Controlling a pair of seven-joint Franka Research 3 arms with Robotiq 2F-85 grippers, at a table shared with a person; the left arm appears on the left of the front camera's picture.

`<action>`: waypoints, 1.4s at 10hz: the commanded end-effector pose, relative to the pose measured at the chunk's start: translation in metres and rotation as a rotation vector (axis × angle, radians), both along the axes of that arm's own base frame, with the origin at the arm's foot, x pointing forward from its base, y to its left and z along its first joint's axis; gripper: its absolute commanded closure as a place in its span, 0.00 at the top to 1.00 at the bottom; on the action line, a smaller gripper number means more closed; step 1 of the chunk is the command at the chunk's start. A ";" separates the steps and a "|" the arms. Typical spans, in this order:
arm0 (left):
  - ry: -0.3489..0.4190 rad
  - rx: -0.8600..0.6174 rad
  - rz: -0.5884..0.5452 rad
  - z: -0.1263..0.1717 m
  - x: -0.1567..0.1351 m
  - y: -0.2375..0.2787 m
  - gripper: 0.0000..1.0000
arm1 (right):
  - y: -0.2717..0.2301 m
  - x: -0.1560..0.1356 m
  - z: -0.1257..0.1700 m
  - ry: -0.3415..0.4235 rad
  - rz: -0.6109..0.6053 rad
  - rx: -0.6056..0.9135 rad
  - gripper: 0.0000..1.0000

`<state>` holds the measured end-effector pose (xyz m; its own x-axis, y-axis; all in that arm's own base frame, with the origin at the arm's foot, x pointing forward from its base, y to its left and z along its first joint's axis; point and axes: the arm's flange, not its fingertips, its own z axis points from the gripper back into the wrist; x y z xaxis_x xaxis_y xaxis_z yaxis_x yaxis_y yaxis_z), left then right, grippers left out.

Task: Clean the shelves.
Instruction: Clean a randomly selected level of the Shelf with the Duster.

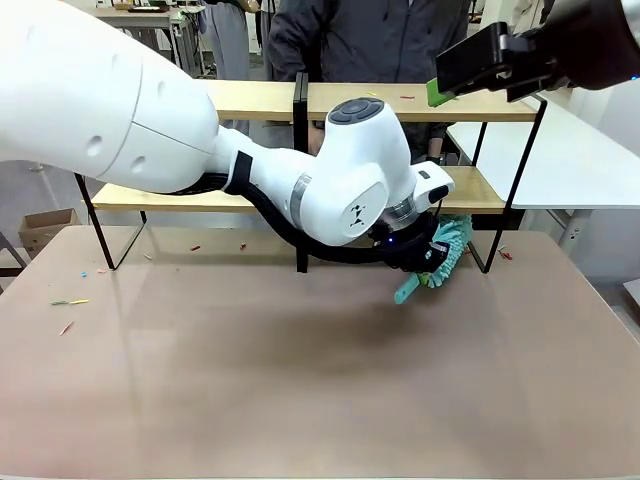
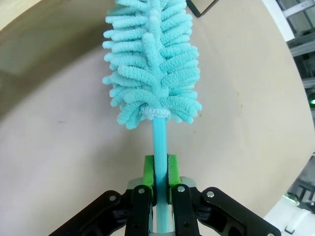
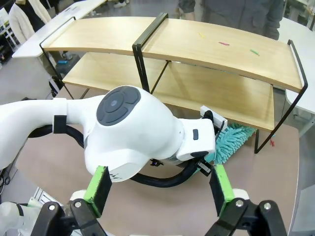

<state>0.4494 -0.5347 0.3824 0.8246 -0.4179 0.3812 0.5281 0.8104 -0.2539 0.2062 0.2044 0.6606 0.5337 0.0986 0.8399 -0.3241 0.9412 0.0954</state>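
— Where do the shelves (image 3: 197, 44) lie from the working gripper?
— Straight ahead of the left gripper (image 2: 161, 167), just past the tip of the duster (image 2: 152, 64), which it clamps by the thin handle. The boards run long, crosswise to that handle. The fluffy head sits low by the lower board's right end, near the black leg. I can't tell whether it touches the wood.
— And the dirt?
— Small coloured scraps (image 3: 224, 43) lie on the top board, above that gripper. I'd judge the duster must rise to reach them.
— Arm pose?
— The left arm (image 1: 150, 110) crosses the table (image 1: 300, 400) to the right half, wrist bent low.
— The other one?
— The right gripper (image 3: 160, 184) hangs higher, jaws wide apart and empty, nearer the top board.
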 end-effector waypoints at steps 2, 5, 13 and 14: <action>0.028 0.044 0.000 0.000 0.012 -0.011 0.12 | -0.001 0.000 -0.001 0.001 -0.003 0.006 1.00; 0.107 0.060 -0.102 -0.002 0.009 -0.005 0.12 | -0.001 0.000 -0.001 0.001 -0.003 0.006 1.00; 0.233 0.372 -0.536 -0.007 -0.080 0.077 0.12 | -0.001 0.000 -0.001 0.001 -0.003 0.006 1.00; 0.269 0.384 -0.638 -0.006 -0.088 0.086 0.12 | -0.001 0.000 -0.001 0.001 -0.003 0.006 1.00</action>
